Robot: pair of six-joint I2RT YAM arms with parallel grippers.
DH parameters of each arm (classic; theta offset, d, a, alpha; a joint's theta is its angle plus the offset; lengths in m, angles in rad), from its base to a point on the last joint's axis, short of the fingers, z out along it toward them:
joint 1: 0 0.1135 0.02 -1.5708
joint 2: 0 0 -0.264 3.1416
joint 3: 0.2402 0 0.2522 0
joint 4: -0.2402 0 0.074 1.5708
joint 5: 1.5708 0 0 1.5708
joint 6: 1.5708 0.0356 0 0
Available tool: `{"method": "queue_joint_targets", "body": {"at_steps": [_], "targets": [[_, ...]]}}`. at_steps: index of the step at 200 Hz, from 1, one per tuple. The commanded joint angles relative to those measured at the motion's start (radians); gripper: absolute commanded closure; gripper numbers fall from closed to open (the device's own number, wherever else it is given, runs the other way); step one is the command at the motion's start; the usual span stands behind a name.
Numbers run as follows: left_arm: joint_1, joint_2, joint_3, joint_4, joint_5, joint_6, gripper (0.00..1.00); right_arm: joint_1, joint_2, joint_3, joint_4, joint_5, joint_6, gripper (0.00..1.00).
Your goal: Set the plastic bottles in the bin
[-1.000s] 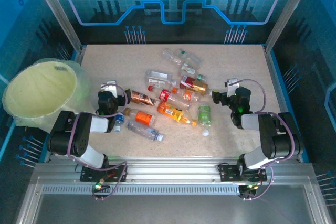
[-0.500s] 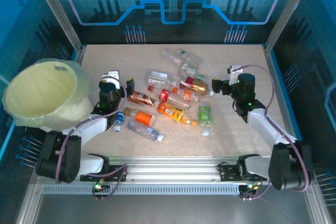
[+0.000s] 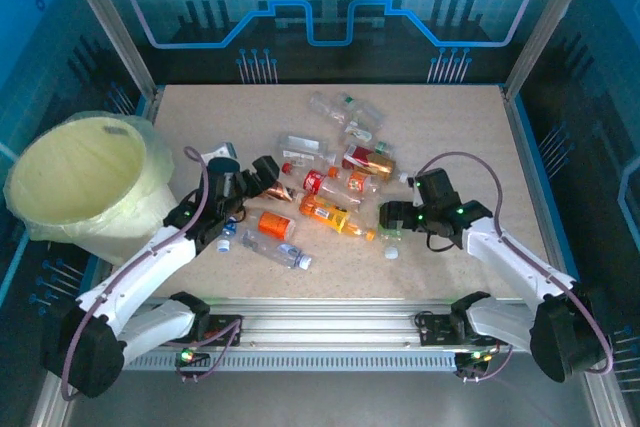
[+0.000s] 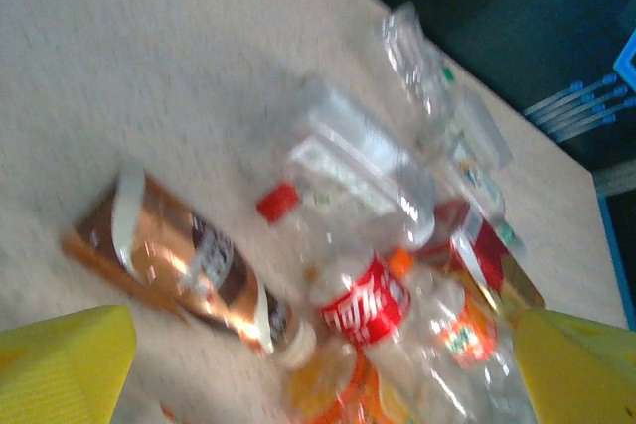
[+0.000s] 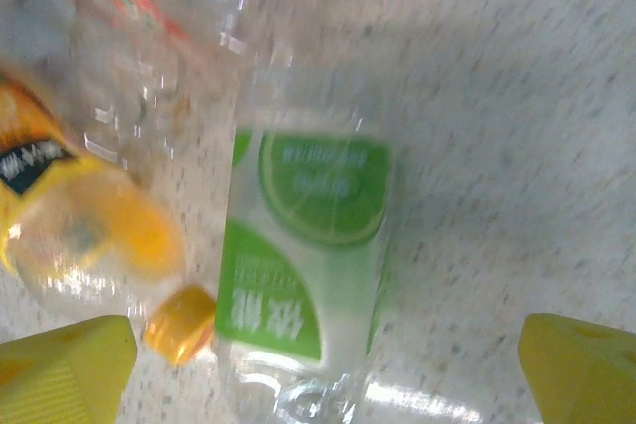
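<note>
Both spread wide, empty, left hand (image 3: 254, 178), right hand (image 3: 392, 221), bottles (image 3: 330, 213) on table (image 3: 455, 127), outside bin (image 3: 75, 169)

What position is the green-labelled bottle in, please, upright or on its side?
On its side: the green-labelled bottle lies flat on the table, label facing up.

Green-label bottle (image 5: 303, 275) blurred, cut off below

top external high above near edge, facing down on table (image 3: 450, 117); wrist views close, downward, sharing its bottle pile (image 3: 316, 183)
</note>
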State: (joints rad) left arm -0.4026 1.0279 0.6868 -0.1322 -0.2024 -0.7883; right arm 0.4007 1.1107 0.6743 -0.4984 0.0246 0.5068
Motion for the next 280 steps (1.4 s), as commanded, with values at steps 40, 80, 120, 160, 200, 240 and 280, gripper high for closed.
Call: {"method": "queue_joint_targets", "body": {"at_steps": [40,80,120,160,200,240,280], "targets": [[-0.017,0.040,-0.039,0.028,0.249,-0.080,0.01,0.076,0.107,-0.018,0.037,0.060,0.099,0.03],[-0.036,0.113,-0.028,0.118,0.326,-0.057,0.01,0.132,0.209,0.009,0.047,0.154,0.135,0.11],[-0.058,0.183,-0.004,0.213,0.382,-0.053,0.01,0.142,0.249,0.016,0.054,0.224,0.179,0.22],[-0.083,0.237,0.015,0.290,0.423,-0.057,0.01,0.148,0.293,0.007,0.114,0.227,0.147,0.31],[-0.109,0.244,0.019,0.315,0.459,-0.073,0.01,0.185,0.239,0.007,0.141,0.233,0.103,0.43],[-0.171,0.237,0.028,0.313,0.482,-0.070,0.01,0.258,0.101,-0.004,0.217,0.214,-0.001,0.49],[-0.241,0.284,0.085,0.339,0.511,-0.035,0.01,0.296,-0.013,-0.034,0.333,0.072,-0.111,0.49]]}}
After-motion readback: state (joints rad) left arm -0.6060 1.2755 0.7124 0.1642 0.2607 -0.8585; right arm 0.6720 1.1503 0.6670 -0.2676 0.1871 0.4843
